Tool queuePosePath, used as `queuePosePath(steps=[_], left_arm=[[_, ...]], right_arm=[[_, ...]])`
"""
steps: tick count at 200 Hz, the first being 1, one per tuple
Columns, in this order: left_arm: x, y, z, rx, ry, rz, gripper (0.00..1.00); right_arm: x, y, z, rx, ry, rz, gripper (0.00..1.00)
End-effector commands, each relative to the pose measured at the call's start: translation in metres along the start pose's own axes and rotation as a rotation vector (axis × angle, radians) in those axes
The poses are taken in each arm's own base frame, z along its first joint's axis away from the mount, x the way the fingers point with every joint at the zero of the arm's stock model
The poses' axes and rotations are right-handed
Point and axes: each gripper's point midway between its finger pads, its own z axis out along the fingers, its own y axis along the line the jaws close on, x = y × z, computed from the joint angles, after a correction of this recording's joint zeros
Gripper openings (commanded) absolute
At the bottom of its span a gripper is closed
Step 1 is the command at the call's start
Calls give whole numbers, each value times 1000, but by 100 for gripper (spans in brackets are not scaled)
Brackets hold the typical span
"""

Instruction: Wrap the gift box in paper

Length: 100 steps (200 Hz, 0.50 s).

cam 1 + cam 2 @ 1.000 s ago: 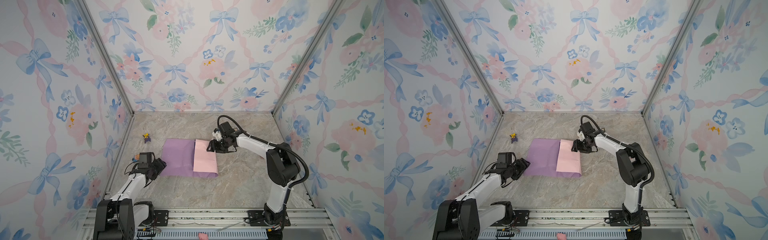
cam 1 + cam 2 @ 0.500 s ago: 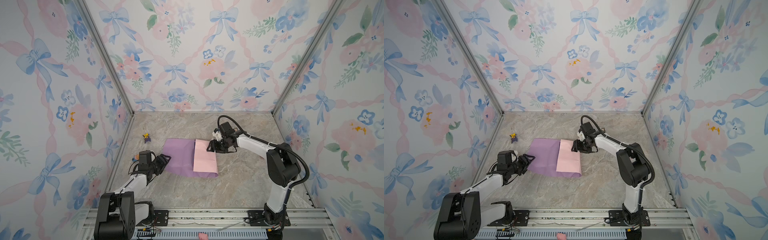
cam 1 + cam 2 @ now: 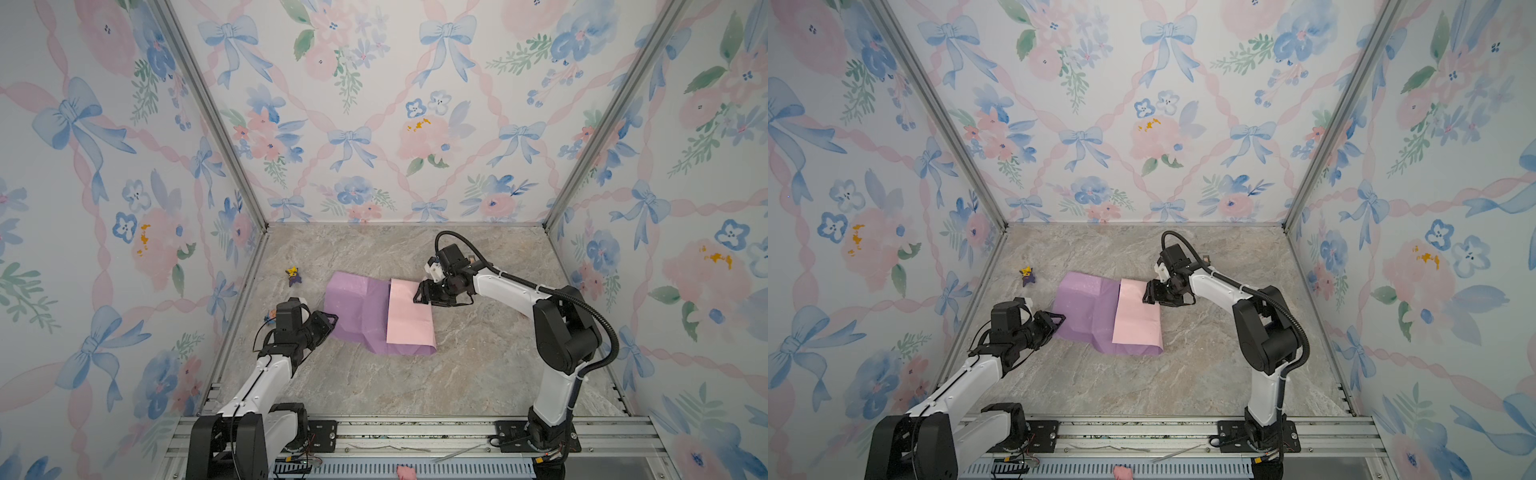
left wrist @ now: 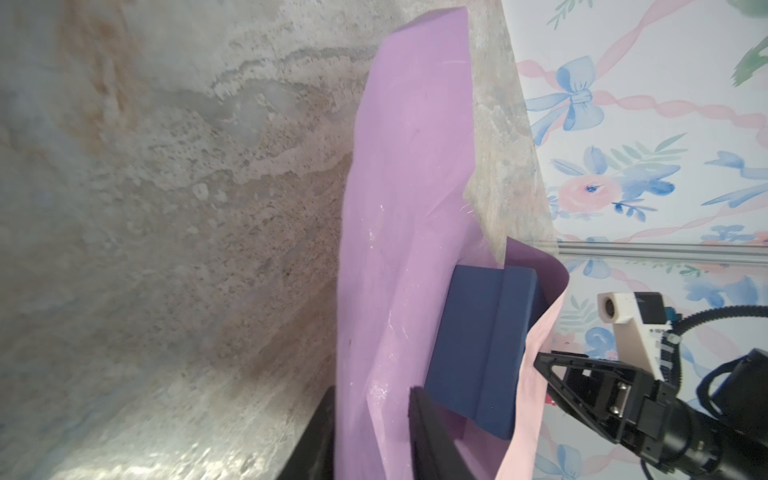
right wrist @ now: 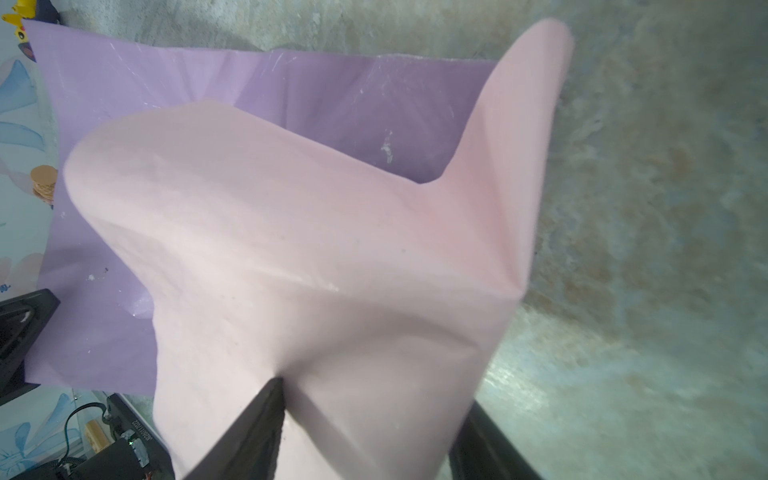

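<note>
**Gift-wrap cell, mid-fold.** Inside floral walls (image 3: 374,124), on a marble-look table (image 3: 374,395), two arms work the paper (image 3: 357,307). It lies lilac side up near the table's middle, w/ a pink flap (image 3: 409,316) folded over from the R.

The gift box (image 4: 478,349) sits on the lilac face under that flap. It is hidden in both top views and seen only from the L wrist, where the flap arches above it. Likely purpose: the flap covers the box top so the L margin can come over to meet it.

The R gripper (image 3: 419,295) is at the flap's far corner, fingers apart w/ pink sheet draped across them. No pinch shows, so it looks to be propping, not clamping.

The L gripper (image 3: 328,322) is at the sheet's L edge, fingers either side of the raised lilac margin. Whether they've bitten can't be told.

Room: bare table on the near side and to the R. The L wall is close by the L arm, so that fold prob. must go up and inward.

A small toy figure (image 3: 294,275) stands near the paper's far-L corner, apart from it.
</note>
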Motion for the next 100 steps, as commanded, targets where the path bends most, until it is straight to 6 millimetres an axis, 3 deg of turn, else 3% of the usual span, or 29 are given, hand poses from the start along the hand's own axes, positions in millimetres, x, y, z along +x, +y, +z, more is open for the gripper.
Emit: queuePosePath(steps=[1, 17, 45, 100], left_arm=[[-7, -4, -5, -44, -30, 67, 22], [-6, -19, -5, -23, -23, 135, 13], [6, -62, -3, 60, 11, 327, 8], [55, -141, 1, 253, 108, 689, 4]], right_arm=[[19, -9, 7, 52, 54, 9, 62], [20, -10, 8, 51, 56, 14, 62], [19, -9, 11, 45, 57, 16, 62], [21, -9, 13, 33, 57, 19, 61]])
